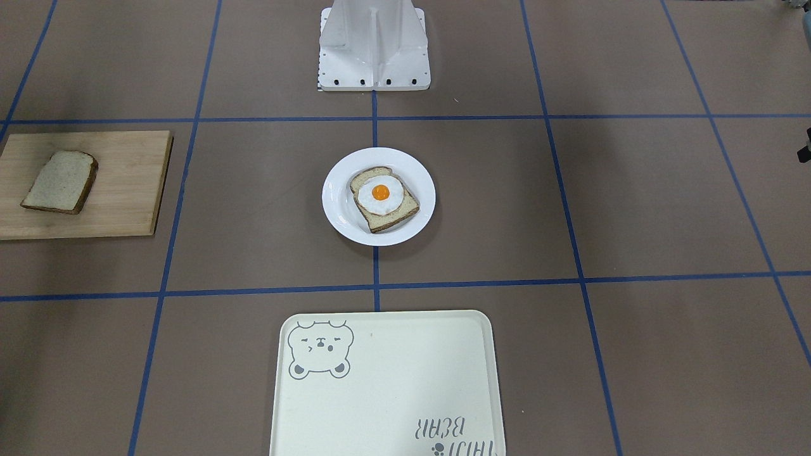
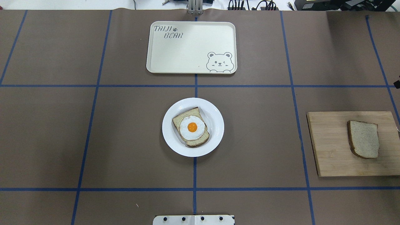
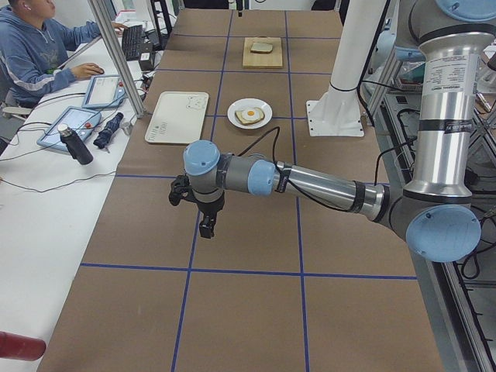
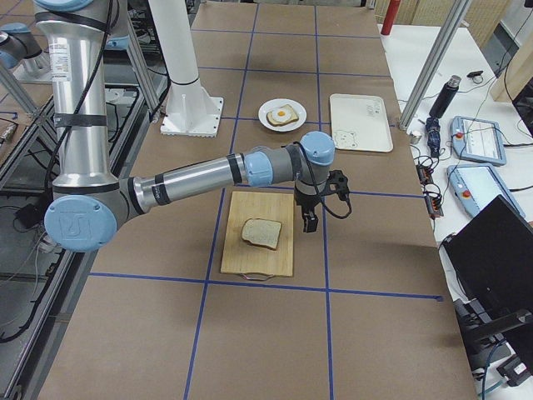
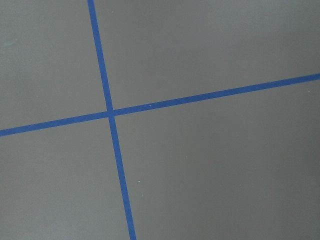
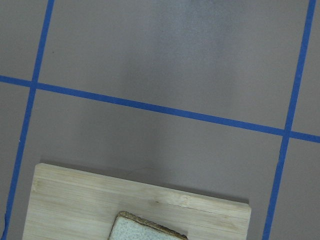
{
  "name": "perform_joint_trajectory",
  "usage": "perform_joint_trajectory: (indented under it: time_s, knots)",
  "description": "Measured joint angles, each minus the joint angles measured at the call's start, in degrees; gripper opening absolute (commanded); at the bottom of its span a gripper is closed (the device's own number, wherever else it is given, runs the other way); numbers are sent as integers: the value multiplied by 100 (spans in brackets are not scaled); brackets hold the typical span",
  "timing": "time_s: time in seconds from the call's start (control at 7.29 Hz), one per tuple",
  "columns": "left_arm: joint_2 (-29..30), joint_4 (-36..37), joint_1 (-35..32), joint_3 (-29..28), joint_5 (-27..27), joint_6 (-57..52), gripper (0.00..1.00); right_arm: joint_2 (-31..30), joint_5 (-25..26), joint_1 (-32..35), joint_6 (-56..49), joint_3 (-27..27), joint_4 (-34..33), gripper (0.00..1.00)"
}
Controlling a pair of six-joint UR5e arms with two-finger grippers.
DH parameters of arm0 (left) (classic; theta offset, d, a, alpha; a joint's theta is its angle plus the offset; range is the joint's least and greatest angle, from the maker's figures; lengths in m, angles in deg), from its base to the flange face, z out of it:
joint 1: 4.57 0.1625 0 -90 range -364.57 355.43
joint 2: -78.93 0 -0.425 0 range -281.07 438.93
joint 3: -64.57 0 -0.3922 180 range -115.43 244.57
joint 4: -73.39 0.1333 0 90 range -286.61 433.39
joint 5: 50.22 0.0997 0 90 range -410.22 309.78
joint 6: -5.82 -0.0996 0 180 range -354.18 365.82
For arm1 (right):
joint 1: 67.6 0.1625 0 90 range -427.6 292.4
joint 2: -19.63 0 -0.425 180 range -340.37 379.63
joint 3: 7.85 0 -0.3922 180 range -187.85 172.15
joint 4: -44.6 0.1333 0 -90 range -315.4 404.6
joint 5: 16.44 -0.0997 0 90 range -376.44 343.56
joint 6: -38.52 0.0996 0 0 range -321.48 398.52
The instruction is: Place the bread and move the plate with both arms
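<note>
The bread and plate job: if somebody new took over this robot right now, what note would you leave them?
Left gripper: hangs over bare table; open or shut, cannot tell.
Right gripper: hangs near the bread; cannot tell either.
Bread lies untouched on the wooden board. Plate sits mid-table, carrying the egg-topped slice.
Done: nothing yet.
Left: place the bread, then move the plate with both arms.
</note>
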Motion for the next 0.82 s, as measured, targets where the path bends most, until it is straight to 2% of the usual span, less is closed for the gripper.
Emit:
perform_joint_trajectory:
  time_s: [0.41, 0.69, 0.82]
  knots:
    - [11, 42, 16, -30, 2, 23, 99, -359, 13, -130, 378, 91, 269, 100]
    - [0, 24, 22, -64, 10, 25, 99, -689, -25, -458, 1456, 405, 1325, 99]
    - [10, 19, 25, -64, 15, 25, 99, -819, -49, -682, 2277, 730, 2187, 97]
